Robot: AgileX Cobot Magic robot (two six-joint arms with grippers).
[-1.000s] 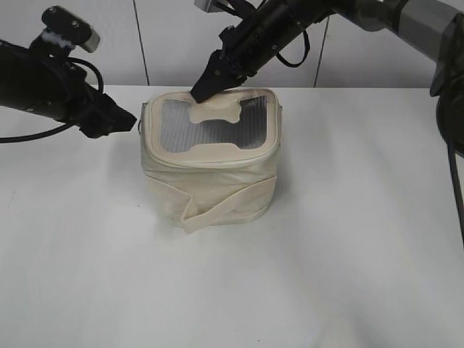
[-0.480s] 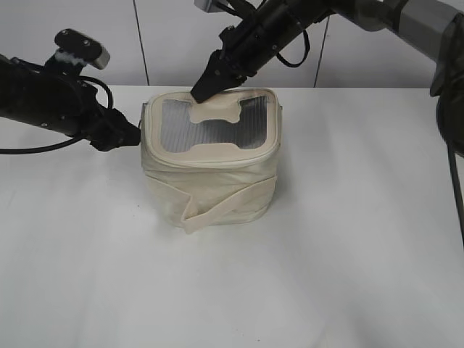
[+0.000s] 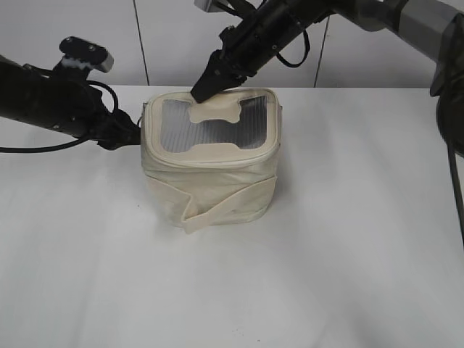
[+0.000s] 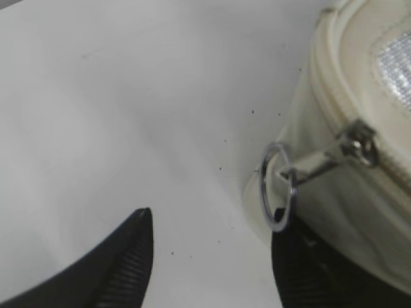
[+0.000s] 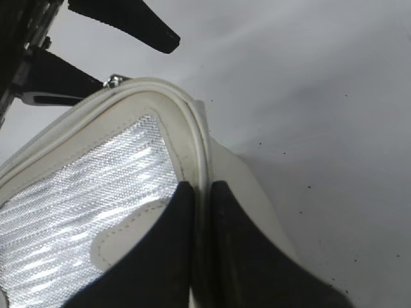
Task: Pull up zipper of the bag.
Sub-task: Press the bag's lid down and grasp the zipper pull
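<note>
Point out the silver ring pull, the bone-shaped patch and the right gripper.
silver ring pull [image 4: 276,186], left wrist view, on the ring's rim beside the bag's side.
bone-shaped patch [image 3: 216,110], exterior view, middle of the patch on the mesh lid.
right gripper [image 5: 200,256], right wrist view, between fingertips clamping the lid rim.

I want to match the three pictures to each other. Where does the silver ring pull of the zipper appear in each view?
Exterior view: too small to make out; it would be at the bag's left side, at the left gripper.
Left wrist view: ring pull right of centre, hanging from the zipper.
Right wrist view: only a small metal bit at the upper left rim, perhaps the pull.
Shared landmark: the grey mesh window.
</note>
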